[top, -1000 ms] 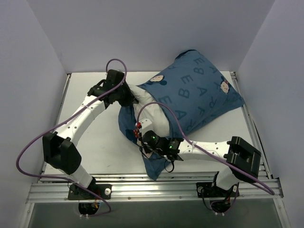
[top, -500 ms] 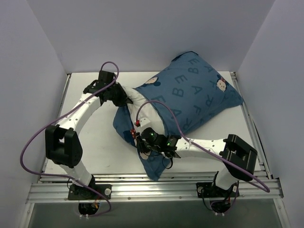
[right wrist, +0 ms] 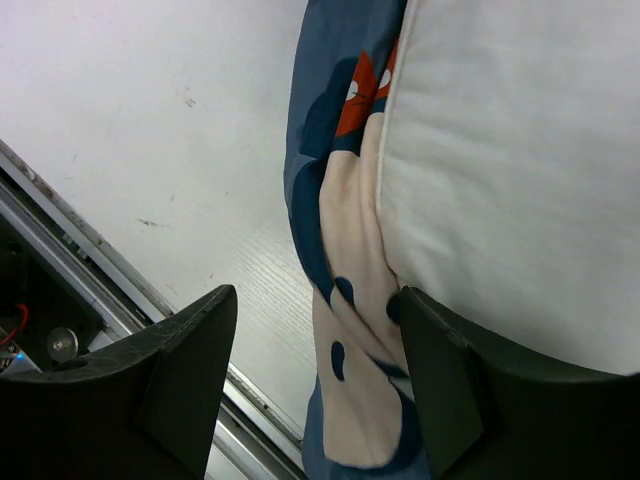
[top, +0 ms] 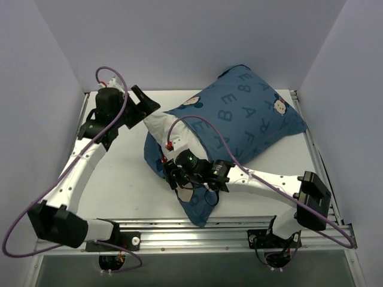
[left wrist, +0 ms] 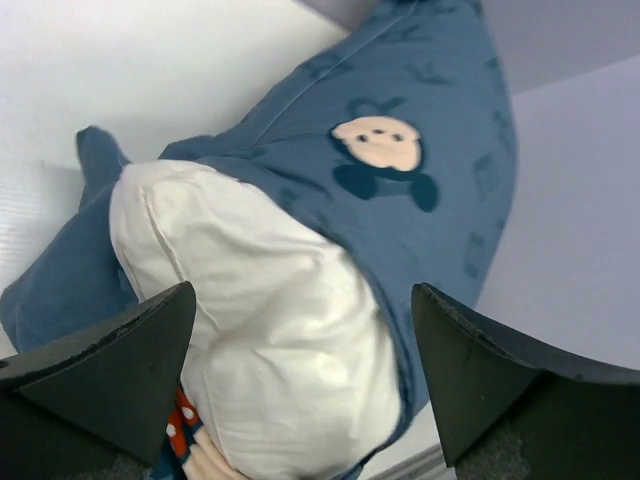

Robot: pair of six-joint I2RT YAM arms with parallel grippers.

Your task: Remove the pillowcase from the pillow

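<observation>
Blue printed fabric, the one pillowcase (top: 245, 119), covers most of the single plump white pillow (top: 158, 127). The pillow lies on the white table (top: 119, 173), toward its far right. Only the pillow's near-left end bulges bare out of the case's mouth. Two cartoon mouse faces (top: 279, 105) show on the case's upper side. Of the two claws, the left gripper (top: 142, 107) hangs just left of that bare end, fingers spread wide, holding nothing. The right gripper (top: 175, 174) sits at the loose front flap, jaws wide, a fold of blue fabric between them.
</observation>
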